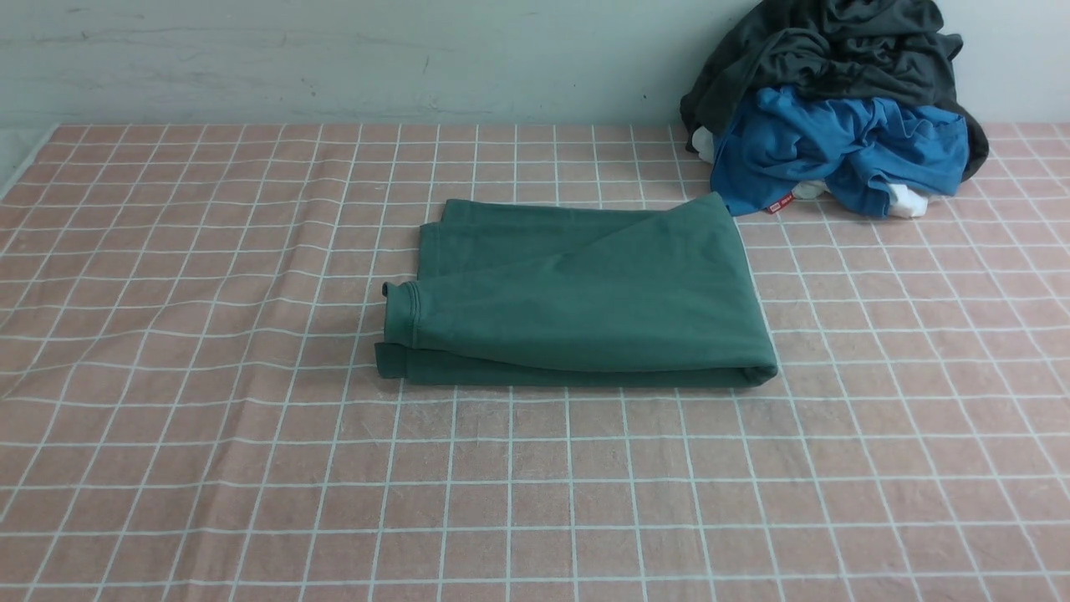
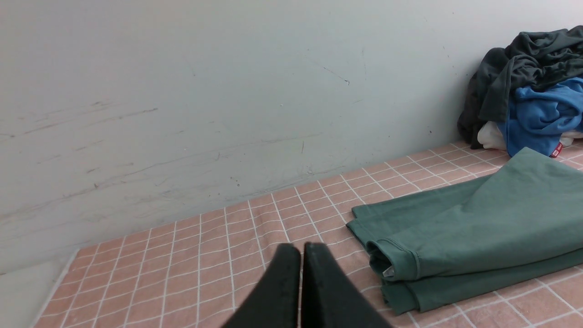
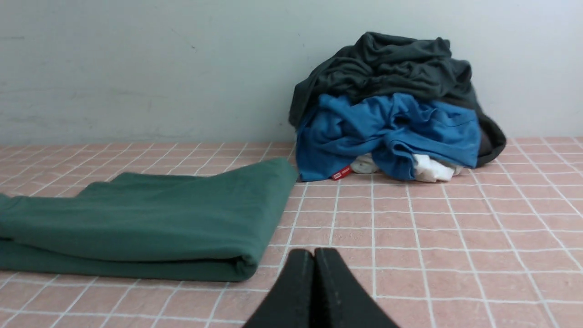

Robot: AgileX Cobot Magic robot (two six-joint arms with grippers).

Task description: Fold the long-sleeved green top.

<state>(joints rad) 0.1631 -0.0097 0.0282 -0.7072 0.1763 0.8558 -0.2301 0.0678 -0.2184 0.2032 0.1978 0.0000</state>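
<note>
The green long-sleeved top point(image 1: 585, 301) lies folded into a thick rectangle in the middle of the table, its rolled fold toward me and a cuffed edge at its left end. Both wrist views catch it too: the top point(image 2: 473, 228) from its cuffed end, the top point(image 3: 150, 218) from its folded right end. My left gripper point(image 2: 301, 248) is shut and holds nothing, a little apart from the cuffed end. Off the opposite end, my right gripper point(image 3: 313, 253) is shut and holds nothing. Neither arm appears in the front view.
A heap of clothes sits against the wall at the back right: a dark charcoal-grey garment point(image 1: 836, 58) over a bright blue garment point(image 1: 844, 150), with bits of white cloth point(image 1: 907, 201) below. A pink checked tablecloth point(image 1: 209, 418) covers the table.
</note>
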